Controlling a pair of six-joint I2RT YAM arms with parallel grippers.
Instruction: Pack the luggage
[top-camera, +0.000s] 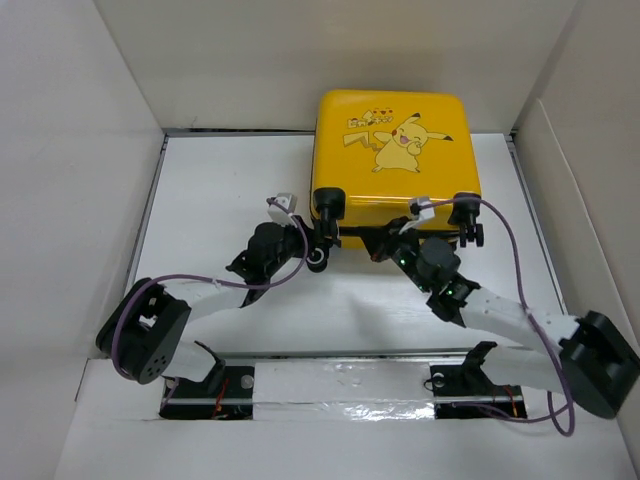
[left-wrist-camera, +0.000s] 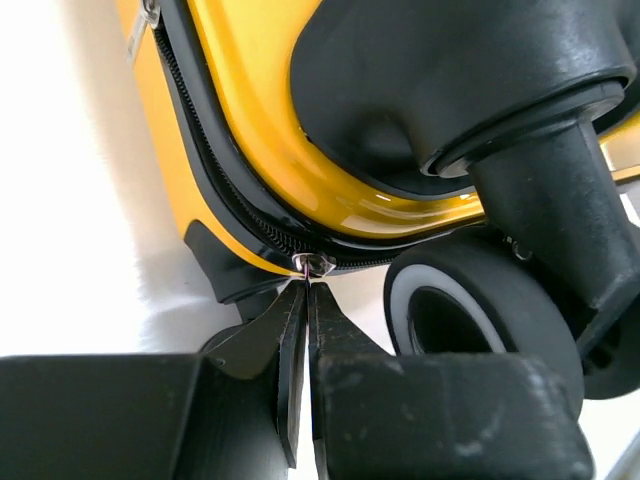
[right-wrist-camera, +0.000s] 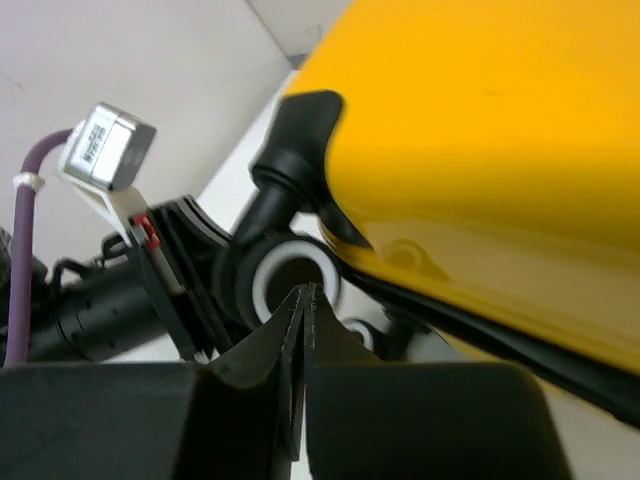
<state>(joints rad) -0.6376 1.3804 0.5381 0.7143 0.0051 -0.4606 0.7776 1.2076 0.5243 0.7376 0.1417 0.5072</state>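
We record the left gripper (left-wrist-camera: 305, 290) pressed together, tips touching the closed Pikachu suitcase's (top-camera: 395, 150) zipper pull (left-wrist-camera: 316, 264), and the right gripper (right-wrist-camera: 304, 295) pressed together beside a wheel (right-wrist-camera: 262, 285).

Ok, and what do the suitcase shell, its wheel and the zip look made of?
Luggage shell: seemingly hard plastic, glossy yellow; it mirrors highlights. Wheel: matte black tyre, likely rubber, with a white ring. Zip: black toothed track; its pull glints silver, probably metal.
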